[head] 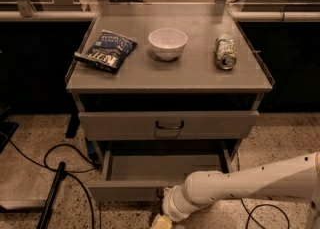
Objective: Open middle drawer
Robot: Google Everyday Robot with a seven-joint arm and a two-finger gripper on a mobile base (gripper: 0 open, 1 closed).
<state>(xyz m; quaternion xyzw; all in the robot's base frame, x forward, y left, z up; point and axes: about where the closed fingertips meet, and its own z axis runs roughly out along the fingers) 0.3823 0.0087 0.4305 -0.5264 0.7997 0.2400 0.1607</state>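
Note:
The middle drawer is the second grey drawer of the cabinet. It stands pulled out toward me, and its inside looks empty. Above it the taller top drawer, with a dark loop handle, is closed. The lowest drawer is hidden under the open one. My white arm reaches in from the right. Its gripper is low at the bottom edge of the view, just in front of and below the open drawer's front, and only a yellowish tip shows.
On the cabinet top lie a blue chip bag, a white bowl and a can on its side. Black cables and a dark pole lie on the speckled floor at the left. A glass rail runs behind.

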